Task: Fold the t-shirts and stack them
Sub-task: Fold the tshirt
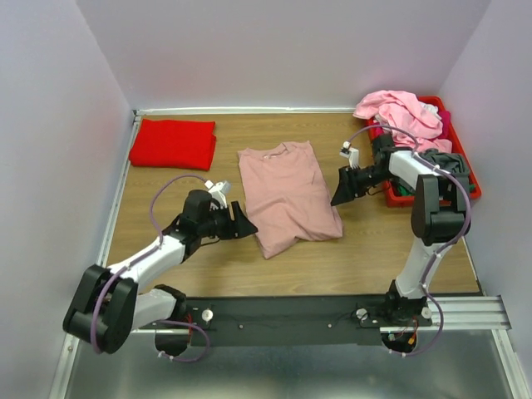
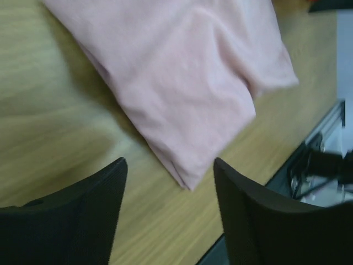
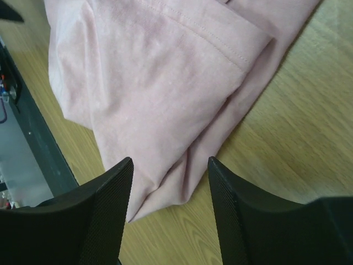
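A dusty-pink t-shirt (image 1: 289,198) lies flat in the table's middle, sides folded in; it also shows in the left wrist view (image 2: 187,77) and the right wrist view (image 3: 149,88). A bright red t-shirt (image 1: 174,142) lies folded at the back left. My left gripper (image 1: 246,225) is open and empty just left of the pink shirt's near left corner (image 2: 170,163). My right gripper (image 1: 339,198) is open and empty above the shirt's near right corner (image 3: 171,160). More t-shirts, light pink (image 1: 399,112), grey and magenta, are heaped at the back right.
A red plastic bin (image 1: 466,166) holding the shirt heap stands at the back right against the wall. White walls close the table on three sides. A black rail (image 1: 332,312) with the arm bases runs along the near edge.
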Controlling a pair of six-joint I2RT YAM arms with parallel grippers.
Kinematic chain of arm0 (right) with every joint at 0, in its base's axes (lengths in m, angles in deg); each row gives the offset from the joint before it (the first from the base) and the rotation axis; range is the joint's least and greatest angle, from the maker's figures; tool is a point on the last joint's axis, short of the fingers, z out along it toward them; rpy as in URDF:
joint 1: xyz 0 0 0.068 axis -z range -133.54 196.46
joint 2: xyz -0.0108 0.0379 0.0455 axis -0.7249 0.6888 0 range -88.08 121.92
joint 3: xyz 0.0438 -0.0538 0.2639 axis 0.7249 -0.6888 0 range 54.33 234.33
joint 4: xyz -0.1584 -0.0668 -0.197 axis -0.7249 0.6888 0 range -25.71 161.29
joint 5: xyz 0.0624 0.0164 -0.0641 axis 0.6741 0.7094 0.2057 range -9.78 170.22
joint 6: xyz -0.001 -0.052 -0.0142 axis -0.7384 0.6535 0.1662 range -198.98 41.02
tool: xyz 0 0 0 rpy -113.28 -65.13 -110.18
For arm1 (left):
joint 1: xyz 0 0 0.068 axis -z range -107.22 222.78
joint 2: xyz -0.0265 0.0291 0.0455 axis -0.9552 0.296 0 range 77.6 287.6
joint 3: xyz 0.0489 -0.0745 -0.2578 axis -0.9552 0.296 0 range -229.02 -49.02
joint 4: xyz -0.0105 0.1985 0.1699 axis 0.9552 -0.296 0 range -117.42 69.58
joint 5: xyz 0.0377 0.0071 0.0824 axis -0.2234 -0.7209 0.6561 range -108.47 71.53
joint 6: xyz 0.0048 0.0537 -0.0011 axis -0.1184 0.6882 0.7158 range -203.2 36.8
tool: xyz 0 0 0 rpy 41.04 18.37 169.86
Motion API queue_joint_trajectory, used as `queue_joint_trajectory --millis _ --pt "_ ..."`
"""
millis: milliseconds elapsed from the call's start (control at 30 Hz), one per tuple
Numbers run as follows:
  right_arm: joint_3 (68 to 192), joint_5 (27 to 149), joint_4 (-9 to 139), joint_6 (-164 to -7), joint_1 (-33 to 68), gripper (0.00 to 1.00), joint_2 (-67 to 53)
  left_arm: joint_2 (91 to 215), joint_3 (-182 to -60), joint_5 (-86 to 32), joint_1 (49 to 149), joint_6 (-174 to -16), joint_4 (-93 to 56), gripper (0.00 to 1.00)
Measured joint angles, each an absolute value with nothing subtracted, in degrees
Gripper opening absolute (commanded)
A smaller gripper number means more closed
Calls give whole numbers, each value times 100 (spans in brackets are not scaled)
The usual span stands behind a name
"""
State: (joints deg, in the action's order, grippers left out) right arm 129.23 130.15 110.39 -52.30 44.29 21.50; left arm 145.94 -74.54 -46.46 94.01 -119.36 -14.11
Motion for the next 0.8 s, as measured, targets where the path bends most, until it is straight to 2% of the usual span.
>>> queue_joint_trajectory --millis 100,233,533,800 --pt "12787 13087 11024 -5243 4348 63 2154 14139 -7247 -4681 9780 -12240 -1261 61" --pt "12499 13081 11046 -5241 4284 63 2124 13991 -7061 -4642 10339 -12616 -1029 65" --pt "12024 12600 11162 -5143 4271 63 1271 14445 -6901 -3997 11362 -13272 -1044 69" --pt "11823 12152 11409 -4902 4241 57 1066 14972 -7299 -3516 11570 -13363 -1068 69"
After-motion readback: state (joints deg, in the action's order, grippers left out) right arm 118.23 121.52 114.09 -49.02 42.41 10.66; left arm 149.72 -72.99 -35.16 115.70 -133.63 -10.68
